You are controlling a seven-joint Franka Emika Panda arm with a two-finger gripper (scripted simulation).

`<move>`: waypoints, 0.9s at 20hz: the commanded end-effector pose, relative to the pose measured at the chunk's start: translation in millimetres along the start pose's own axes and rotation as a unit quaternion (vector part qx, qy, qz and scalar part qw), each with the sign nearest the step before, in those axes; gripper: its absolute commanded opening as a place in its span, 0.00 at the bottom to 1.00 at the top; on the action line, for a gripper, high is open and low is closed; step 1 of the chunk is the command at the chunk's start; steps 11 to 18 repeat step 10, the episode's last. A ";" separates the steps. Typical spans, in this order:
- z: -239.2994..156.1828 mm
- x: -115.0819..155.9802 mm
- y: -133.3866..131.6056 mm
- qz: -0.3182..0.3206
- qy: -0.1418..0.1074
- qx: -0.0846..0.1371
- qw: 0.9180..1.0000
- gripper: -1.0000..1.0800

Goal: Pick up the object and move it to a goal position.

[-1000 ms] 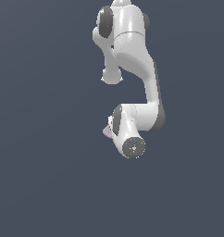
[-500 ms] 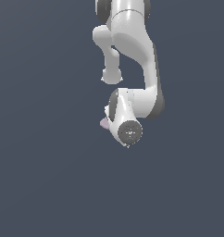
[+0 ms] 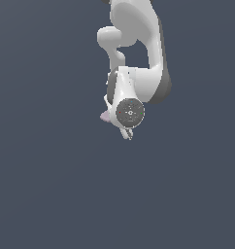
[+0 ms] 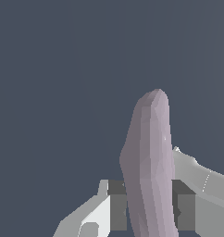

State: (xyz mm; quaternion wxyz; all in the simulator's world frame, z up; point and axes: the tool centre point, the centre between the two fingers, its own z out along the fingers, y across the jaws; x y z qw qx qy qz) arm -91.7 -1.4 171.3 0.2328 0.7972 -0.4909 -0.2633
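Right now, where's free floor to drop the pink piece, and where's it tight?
Bare grey surface spreads on every side of the arm in the exterior view: widest below it and on the exterior view's left. The only crowded spot is at the gripper, where the object sits clamped between the fingers.

A plain dark slate-blue surface [image 3: 51,185] fills both views, with nothing standing on it.

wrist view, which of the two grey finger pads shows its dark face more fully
The dark grey pad beside the pale pink-lilac chunky piece, on the side away from the pad with the long white finger behind it.
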 end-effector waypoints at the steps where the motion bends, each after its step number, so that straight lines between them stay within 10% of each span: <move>1: -4.7 -1.5 13.9 0.000 0.000 0.000 1.000 0.00; 18: -13.3 -3.5 34.9 0.000 0.000 0.000 1.000 0.00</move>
